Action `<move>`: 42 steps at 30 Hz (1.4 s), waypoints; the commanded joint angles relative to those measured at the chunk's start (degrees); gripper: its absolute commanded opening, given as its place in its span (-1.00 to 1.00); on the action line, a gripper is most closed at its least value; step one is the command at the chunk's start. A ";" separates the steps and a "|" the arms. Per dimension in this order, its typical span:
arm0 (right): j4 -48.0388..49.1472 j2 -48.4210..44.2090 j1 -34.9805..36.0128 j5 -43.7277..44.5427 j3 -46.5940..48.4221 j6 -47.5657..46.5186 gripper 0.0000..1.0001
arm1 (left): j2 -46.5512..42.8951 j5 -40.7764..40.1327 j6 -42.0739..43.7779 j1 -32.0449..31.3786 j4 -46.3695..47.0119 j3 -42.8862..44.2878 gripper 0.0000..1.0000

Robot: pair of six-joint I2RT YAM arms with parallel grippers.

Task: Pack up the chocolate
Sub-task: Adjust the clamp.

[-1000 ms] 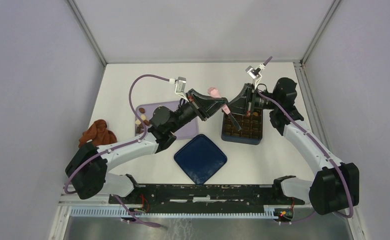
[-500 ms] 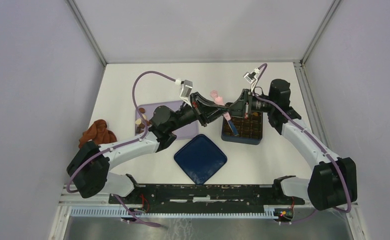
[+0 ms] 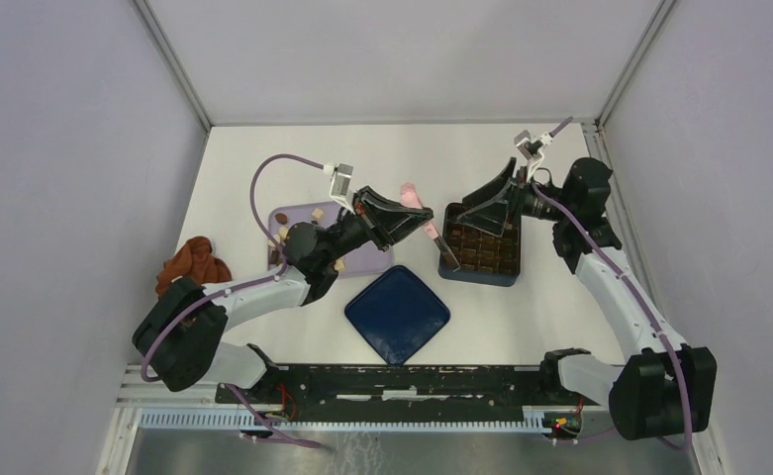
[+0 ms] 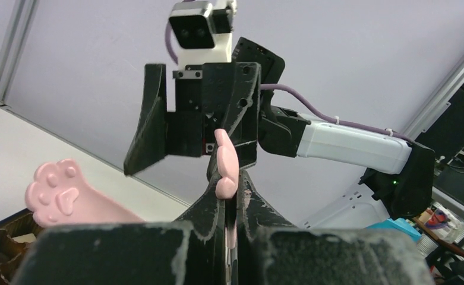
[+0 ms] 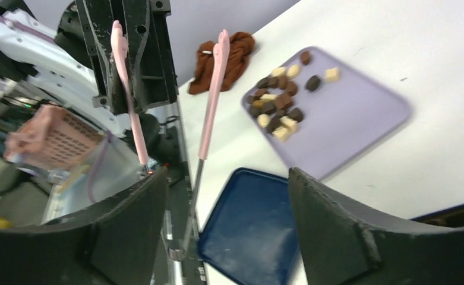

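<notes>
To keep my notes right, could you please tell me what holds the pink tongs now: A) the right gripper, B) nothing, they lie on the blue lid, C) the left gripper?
C: the pink tongs are clamped in the left gripper, while the right gripper is open and empty.

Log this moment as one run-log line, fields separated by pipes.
left gripper: shut on pink tongs | right gripper: open, by compartment box | chocolate: pile on purple tray
</notes>
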 commanded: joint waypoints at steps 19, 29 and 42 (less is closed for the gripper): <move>1.73 -6.44 9.71 1.05 -6.66 -5.36 0.96 | -1.01 -1.79 -1.05 -2.84 7.32 1.02 -0.96; 17.42 -4.39 13.45 0.18 -7.70 9.37 0.87 | 3.04 -3.17 -2.44 -4.13 11.47 4.49 -0.96; 25.42 -2.51 13.50 1.37 -6.78 18.41 0.62 | 3.86 -6.01 -4.05 -4.21 15.84 2.39 -0.96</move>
